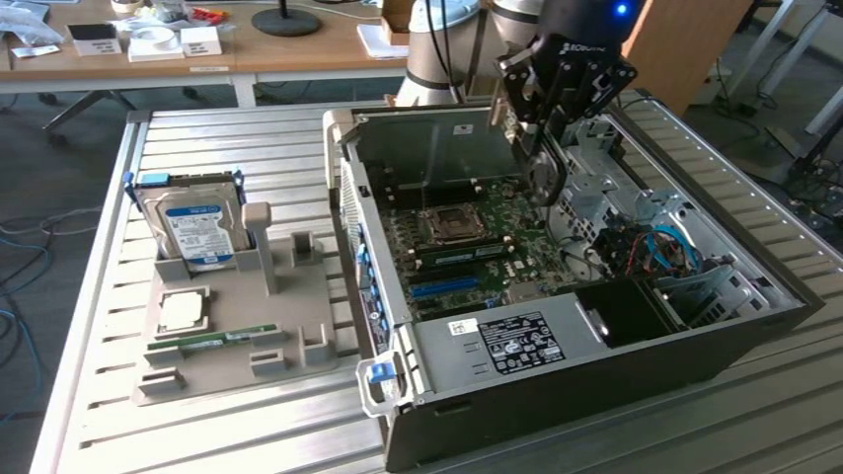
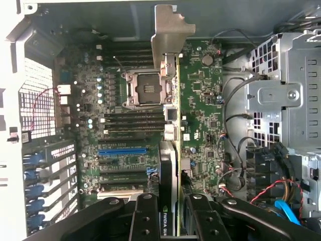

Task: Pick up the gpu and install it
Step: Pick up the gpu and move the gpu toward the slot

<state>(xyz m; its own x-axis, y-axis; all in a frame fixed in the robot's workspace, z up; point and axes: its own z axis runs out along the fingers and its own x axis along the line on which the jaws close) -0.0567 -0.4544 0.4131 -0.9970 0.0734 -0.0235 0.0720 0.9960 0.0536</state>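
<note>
**A:** Claw state?

**B:** The claw (image 1: 532, 128) is narrow and clamped on the gpu (image 1: 544, 176). In the wrist view its fingers (image 2: 143, 217) press both faces of the card (image 2: 170, 150).

**A:** Where's the card?

**B:** Inside the open PC case (image 1: 567, 395), held on edge over the motherboard (image 2: 200, 100). It sits between the CPU socket (image 2: 143, 89) and the drive cage (image 2: 281, 90), with its silver bracket (image 2: 168, 35) towards the case wall.

**A:** Touching the board?

**B:** Can't tell. The wrist view has it edge-on, so the connector edge is hidden. In the exterior view the claw covers most of it.

**A:** Alignment?

**B:** Its long edge runs crosswise to the blue slot (image 2: 123, 150).

**A:** Clearance?

**B:** Cables (image 2: 235, 120) run close on the cage side and the socket is just beside the other face. The case is open above.

**A:** Outside the case?

**B:** The hard drive (image 1: 197, 232) and memory stick (image 1: 211, 341) are in the grey holder (image 1: 310, 346) on the counter (image 1: 237, 138), well apart from the claw.
</note>
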